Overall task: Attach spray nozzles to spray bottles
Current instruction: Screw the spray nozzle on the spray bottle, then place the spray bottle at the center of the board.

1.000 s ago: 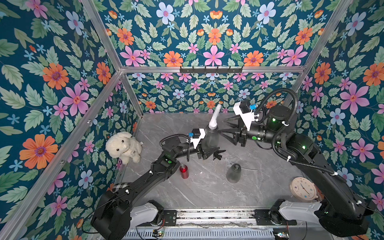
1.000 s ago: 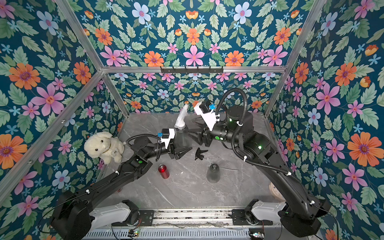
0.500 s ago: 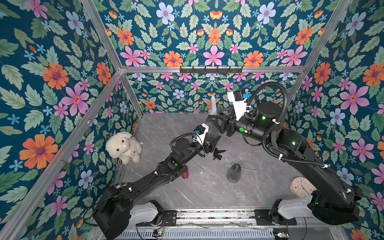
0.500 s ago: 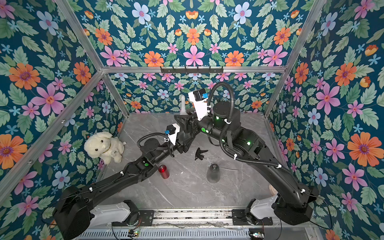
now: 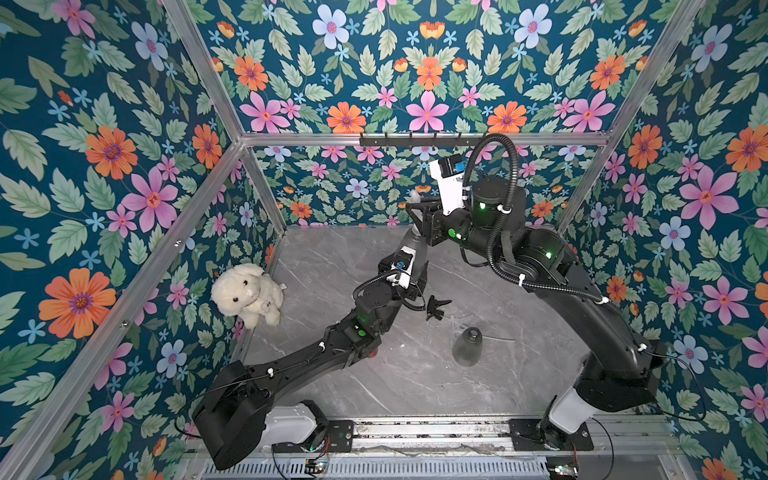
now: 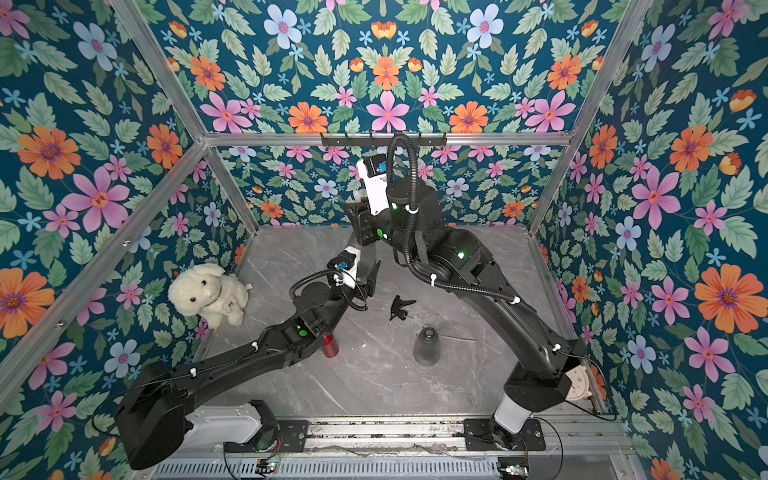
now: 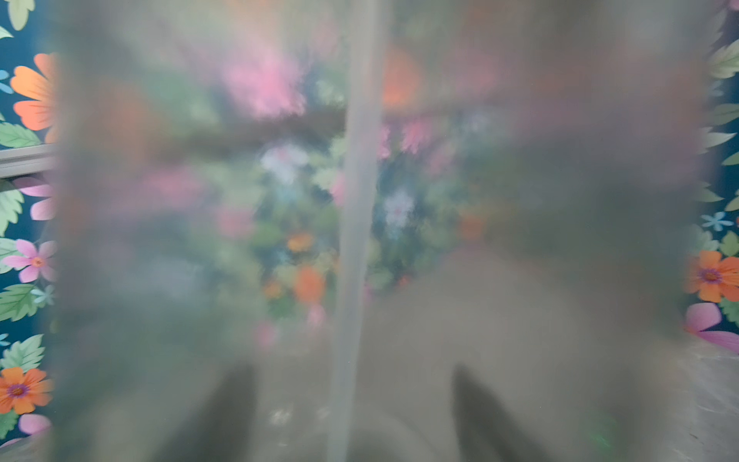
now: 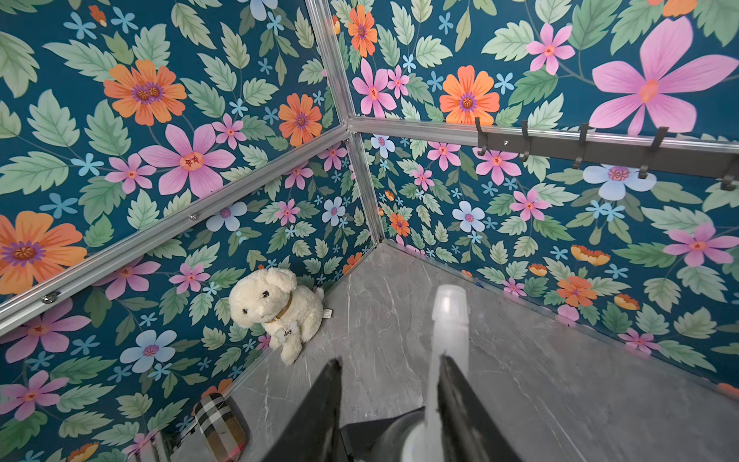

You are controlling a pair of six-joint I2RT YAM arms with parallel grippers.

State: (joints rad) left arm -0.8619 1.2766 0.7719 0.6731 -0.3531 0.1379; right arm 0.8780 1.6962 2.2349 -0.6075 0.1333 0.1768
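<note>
Top views: my left gripper [image 5: 417, 259] was clamped on the translucent smoky-grey plastic bottle with the conical shoulder [image 5: 415, 243], upper centre of frame. The whitish translucent trigger nozzle [image 5: 414, 195] stuck up out of its neck, with my right gripper [image 5: 415, 208] around it. A second ago that gripper stood off to the right with wider jaws, and bottle plus nozzle sat lower in frame. Still to do: a second grey bottle [image 5: 467, 345] stood capless right of centre, a black trigger nozzle [image 5: 436, 304] lay just above it, and a shiny red metal bottle [image 6: 330, 347] stood by my left forearm.

Left wrist: the bottle wall filled the frame and a thin dip tube [image 7: 354, 200] ran down inside, so the nozzle was already inserted.

Right wrist: the nozzle was lower centre-right, against one finger [image 8: 454, 396], with the other finger apart. I couldn't tell whether I'd gripped it yet. My call: close squarely on the collar, keep the left clamp firm, and twist along the bottle's axis, or the threads could cross.
</note>
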